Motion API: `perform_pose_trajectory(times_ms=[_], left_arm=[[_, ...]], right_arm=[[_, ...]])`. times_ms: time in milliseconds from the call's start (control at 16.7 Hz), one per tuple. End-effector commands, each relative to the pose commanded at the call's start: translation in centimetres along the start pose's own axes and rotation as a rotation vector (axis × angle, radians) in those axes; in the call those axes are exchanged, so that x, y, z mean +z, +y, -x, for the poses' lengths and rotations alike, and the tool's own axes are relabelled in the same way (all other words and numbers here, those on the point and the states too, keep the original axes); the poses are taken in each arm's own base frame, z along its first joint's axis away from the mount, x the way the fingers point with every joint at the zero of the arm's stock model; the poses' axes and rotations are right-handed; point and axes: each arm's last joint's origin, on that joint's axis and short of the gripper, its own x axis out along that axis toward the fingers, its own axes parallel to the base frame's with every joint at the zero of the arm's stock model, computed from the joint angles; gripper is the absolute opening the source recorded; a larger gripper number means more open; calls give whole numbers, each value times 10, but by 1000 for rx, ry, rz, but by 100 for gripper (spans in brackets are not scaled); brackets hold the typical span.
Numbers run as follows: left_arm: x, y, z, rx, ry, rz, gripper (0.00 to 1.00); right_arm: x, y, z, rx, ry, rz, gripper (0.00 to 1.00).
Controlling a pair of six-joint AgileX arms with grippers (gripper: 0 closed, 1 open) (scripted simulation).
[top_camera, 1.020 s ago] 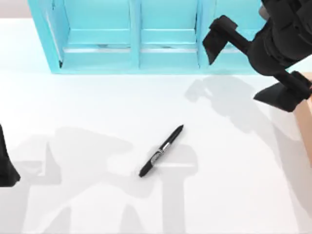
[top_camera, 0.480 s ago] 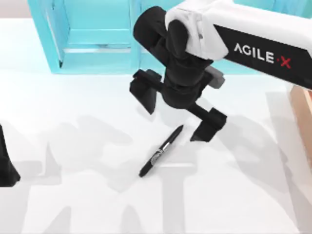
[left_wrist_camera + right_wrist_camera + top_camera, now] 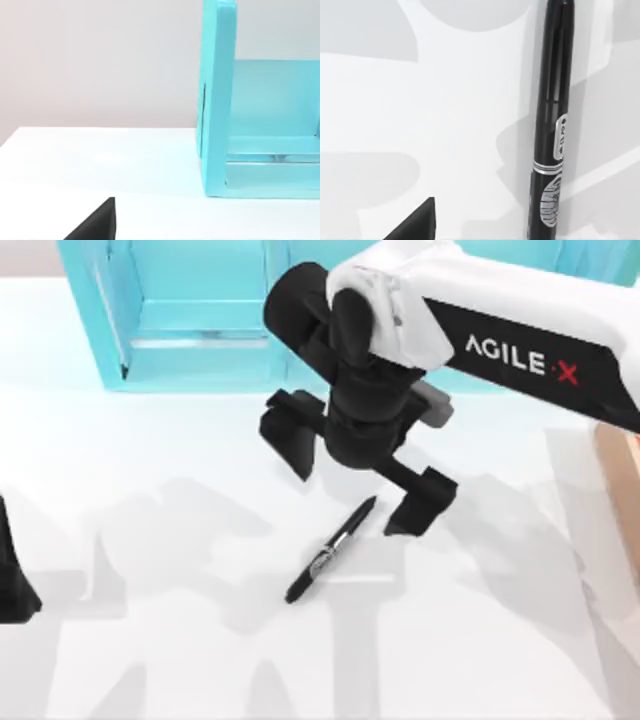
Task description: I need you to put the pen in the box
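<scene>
The black pen [image 3: 330, 550] with its silvery band lies slanted on the white table near the middle. My right gripper [image 3: 355, 480] hangs over the pen's far tip, open, its two black fingers spread wide on either side and holding nothing. In the right wrist view the pen [image 3: 554, 125] runs lengthwise on the table, with one fingertip [image 3: 415, 225] off to its side. The tan box [image 3: 620, 490] shows as a strip at the table's right edge. My left gripper [image 3: 12, 580] is parked at the left edge.
A big teal shelf unit [image 3: 200, 350] stands along the back of the table, and its end wall [image 3: 219, 100] appears in the left wrist view. The right arm's white link [image 3: 520, 340] reaches in from the right over the shelf front.
The right arm has swung from the back right corner to over the pen's far tip, then edged slightly left. The pen and the left arm have not moved.
</scene>
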Motion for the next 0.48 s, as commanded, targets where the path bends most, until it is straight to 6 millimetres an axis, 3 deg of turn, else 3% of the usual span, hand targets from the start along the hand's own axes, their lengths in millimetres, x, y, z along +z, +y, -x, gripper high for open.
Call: perform_pose_trajectory(times_ms=[180,480], left_arm=[[0,0,0,0,0,0,100],[0,0,0,0,0,0,100]], right_arm=[[-1,2,-24,-4,1,3,100],[-1,3,-87,6,-1,3,100]])
